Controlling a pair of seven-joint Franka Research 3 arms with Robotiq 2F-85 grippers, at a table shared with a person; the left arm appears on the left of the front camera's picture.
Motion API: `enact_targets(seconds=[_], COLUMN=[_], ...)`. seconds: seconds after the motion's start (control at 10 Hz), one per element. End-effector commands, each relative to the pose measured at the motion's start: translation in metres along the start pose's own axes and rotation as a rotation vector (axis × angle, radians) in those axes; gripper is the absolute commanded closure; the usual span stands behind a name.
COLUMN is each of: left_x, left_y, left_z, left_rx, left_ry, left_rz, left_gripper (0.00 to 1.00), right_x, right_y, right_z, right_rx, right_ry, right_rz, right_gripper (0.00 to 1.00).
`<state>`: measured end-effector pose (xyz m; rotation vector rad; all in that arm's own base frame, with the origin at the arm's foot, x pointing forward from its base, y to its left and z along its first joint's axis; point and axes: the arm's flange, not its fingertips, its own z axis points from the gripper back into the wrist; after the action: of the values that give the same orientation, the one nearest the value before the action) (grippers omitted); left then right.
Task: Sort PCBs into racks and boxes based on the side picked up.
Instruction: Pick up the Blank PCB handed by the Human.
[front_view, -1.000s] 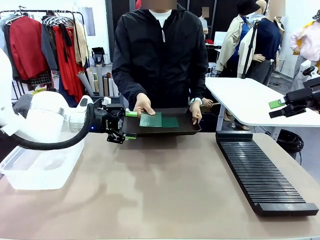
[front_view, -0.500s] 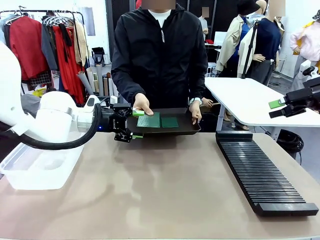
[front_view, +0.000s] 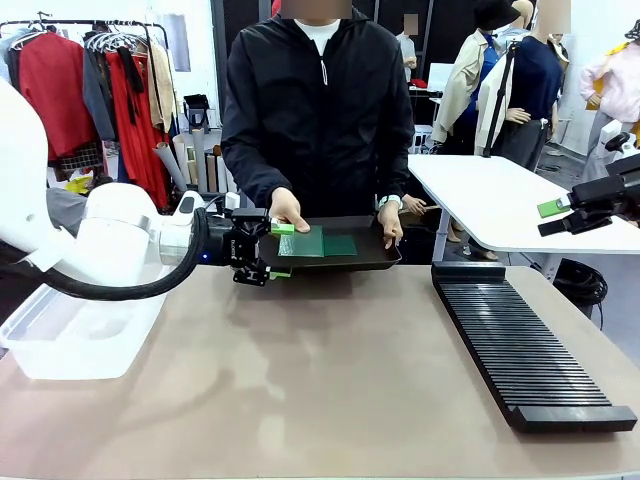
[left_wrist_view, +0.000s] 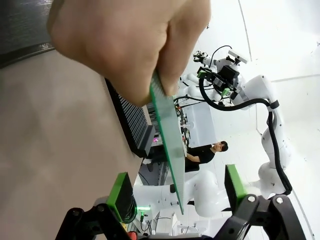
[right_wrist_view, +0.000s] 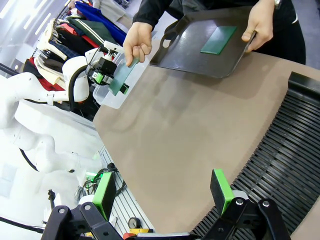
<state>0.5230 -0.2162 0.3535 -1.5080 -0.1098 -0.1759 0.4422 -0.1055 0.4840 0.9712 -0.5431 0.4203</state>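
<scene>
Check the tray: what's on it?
One PCB lies flat on the tray. A second PCB is off it, held by the person's hand inside the open left tool. Whether anything lies under the flat PCB can't be seen.

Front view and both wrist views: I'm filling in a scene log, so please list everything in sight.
PCBs: two, dark green; flat PCB lies in the tray, raised PCB is held on edge by the person.
Tray: one, black, at the table's far edge.
Rack: one, black, slotted, on the table at the robot's right.
Box: one, clear, at the table's left edge.
Table: one, brown.
Person's hands: two; PCB hand pinches the raised PCB, tray hand grips the tray's side.
Left end effector: one, black with green pads, open, pads either side of the raised PCB, not touching.
Right end effector: one, same colours, open, above the table near the rack.
</scene>
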Motion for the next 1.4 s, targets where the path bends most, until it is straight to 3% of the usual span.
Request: enact_targets(seconds=[0.0,0.4,0.7,0.8,1.3], left_x=[-0.0006,-0.0004,0.0003,0.0004,0.0011], left_y=[-0.0007,-0.0005,-0.0001,0.0,0.0005], left_z=[0.0024,0.0018,0.0014,0.0013,0.0024], left_rx=[-0.011,-0.014,-0.011,-0.01,0.007], left_ry=[-0.028,-0.026,-0.037,-0.037,-0.007], left_rz=[-0.022,-0.021,-0.031,-0.033,-0.02], left_gripper=[0.15,0.57,0.93,1.0,1.0], right_x=[0.001,0.001,0.001,0.001,0.001], right_y=[0.0019,0.0019,0.0019,0.0019,0.0019], right_z=[-0.0006,-0.0006,-0.0006,-0.0006,-0.0006], right_rx=[0.001,0.001,0.001,0.001,0.001], right_ry=[0.001,0.001,0.001,0.001,0.001], right_rz=[0.004,0.004,0.004,0.004,0.004], right_gripper=[0.0,0.0,0.0,0.0,0.0])
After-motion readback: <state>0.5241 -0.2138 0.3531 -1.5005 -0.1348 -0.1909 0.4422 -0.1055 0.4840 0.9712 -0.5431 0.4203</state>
